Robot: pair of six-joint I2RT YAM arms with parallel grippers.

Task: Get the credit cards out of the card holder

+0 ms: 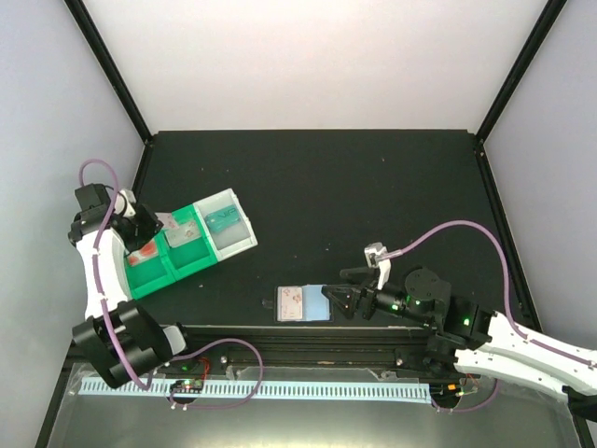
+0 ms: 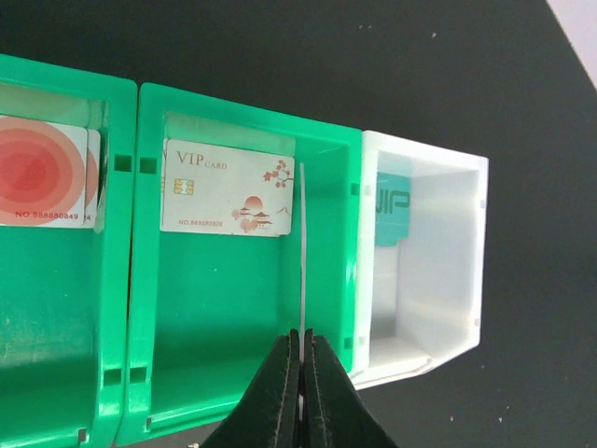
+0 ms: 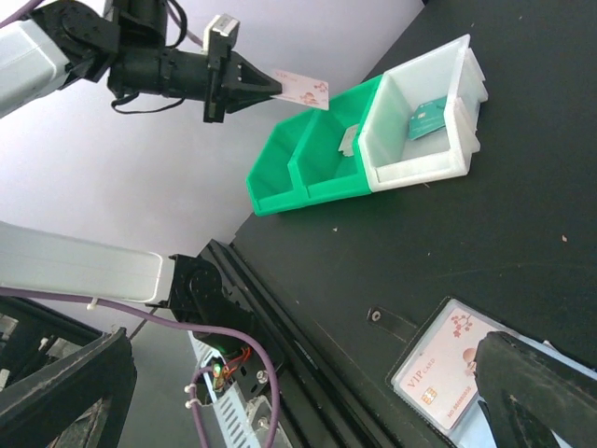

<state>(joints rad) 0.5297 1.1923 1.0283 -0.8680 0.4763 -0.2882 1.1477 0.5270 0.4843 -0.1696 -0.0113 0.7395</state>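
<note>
1. While the left gripper (image 2: 300, 347) hangs over the middle green compartment of the compartment tray (image 2: 138, 280), its jaws are pinched shut on a card (image 2: 303, 252), seen edge-on and held upright above that compartment.
2. Already lying in the tray are a blossom-printed VIP card (image 2: 229, 191) in that same middle compartment, a red-ringed card (image 2: 37, 177) in the green compartment on the far side from the clear one (a second edge shows behind it, possibly another card), and a teal card (image 2: 392, 201) in the clear end compartment.
3. Well apart from the tray, nearer the arm bases, the card holder (image 1: 312, 303) lies open and flat on the table.
4. One VIP card (image 3: 446, 371) sits in the holder's panel on the side towards the tray; whether more lie beneath it cannot be told.
5. On the holder's side away from the tray, the right gripper (image 1: 334, 301) is low over the pale blue panel with its jaws spread wide and nothing between them; contact with the holder cannot be told.
6. Judged from this, most of the task looks done: dropping the held card and drawing out the last visible card are what is left.
</note>
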